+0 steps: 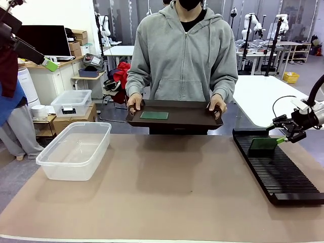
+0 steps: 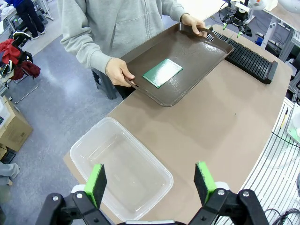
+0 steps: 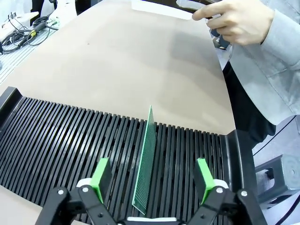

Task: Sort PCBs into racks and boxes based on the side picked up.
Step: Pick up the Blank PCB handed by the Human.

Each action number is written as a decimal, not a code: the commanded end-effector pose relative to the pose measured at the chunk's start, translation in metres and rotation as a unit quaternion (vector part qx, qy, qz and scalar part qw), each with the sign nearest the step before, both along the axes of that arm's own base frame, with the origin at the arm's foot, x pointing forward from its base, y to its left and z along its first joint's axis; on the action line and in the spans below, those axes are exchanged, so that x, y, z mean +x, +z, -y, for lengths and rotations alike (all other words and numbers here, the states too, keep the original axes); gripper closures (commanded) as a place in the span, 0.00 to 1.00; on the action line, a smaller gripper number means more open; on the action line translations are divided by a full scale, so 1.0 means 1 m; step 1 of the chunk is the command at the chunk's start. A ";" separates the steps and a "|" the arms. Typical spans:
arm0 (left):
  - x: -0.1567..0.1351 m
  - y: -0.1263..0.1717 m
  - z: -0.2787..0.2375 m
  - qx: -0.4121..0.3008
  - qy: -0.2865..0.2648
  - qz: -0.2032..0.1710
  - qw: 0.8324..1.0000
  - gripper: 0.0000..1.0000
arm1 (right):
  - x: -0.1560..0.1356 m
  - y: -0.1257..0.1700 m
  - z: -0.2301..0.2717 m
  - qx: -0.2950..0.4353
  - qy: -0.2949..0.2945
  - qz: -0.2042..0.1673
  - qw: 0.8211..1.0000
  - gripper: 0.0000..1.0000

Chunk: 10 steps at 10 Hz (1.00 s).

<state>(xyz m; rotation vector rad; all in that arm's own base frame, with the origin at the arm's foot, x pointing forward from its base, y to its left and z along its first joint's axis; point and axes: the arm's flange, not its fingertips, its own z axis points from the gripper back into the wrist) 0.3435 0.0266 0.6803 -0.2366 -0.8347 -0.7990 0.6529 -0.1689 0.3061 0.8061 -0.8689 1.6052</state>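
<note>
PCB (image 3: 144,164) one stands on edge in a slot of the black rack (image 3: 56,140). The right wrist view shows the right fingers (image 3: 101,174) spread either side of it, touching nothing. That placement looks done; the next move is a straight lift away without tipping the board. The front view adds the second PCB (image 1: 154,115), lying flat on the person's brown tray (image 1: 174,123). Over the clear tub (image 2: 117,164) the left fingers (image 2: 97,183) hang spread, empty.
</note>
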 end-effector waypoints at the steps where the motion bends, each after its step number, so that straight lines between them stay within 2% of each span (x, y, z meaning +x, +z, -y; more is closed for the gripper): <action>1: 0.000 -0.002 -0.001 -0.004 -0.001 0.003 1.000 0.00 | 0.000 0.001 -0.001 0.000 0.001 0.001 1.000 0.07; 4: 0.000 -0.002 -0.001 -0.004 -0.001 0.003 1.000 0.00 | 0.000 0.000 0.000 0.000 0.000 0.000 1.000 0.07; 6: 0.000 -0.002 -0.001 -0.004 -0.001 0.003 1.000 0.00 | -0.023 0.053 -0.017 -0.021 0.011 0.048 0.999 0.07; 7: 0.000 -0.002 -0.001 -0.004 -0.001 0.003 1.000 0.00 | -0.036 0.086 -0.025 -0.022 0.050 0.060 0.997 0.07; 9: 0.000 -0.002 -0.001 -0.004 -0.001 0.003 1.000 0.00 | -0.046 0.127 -0.036 -0.022 0.056 0.047 0.997 0.07; 10: 0.000 -0.002 -0.001 -0.004 -0.001 0.003 1.000 0.00 | -0.047 0.143 -0.039 -0.003 0.045 0.014 0.999 0.07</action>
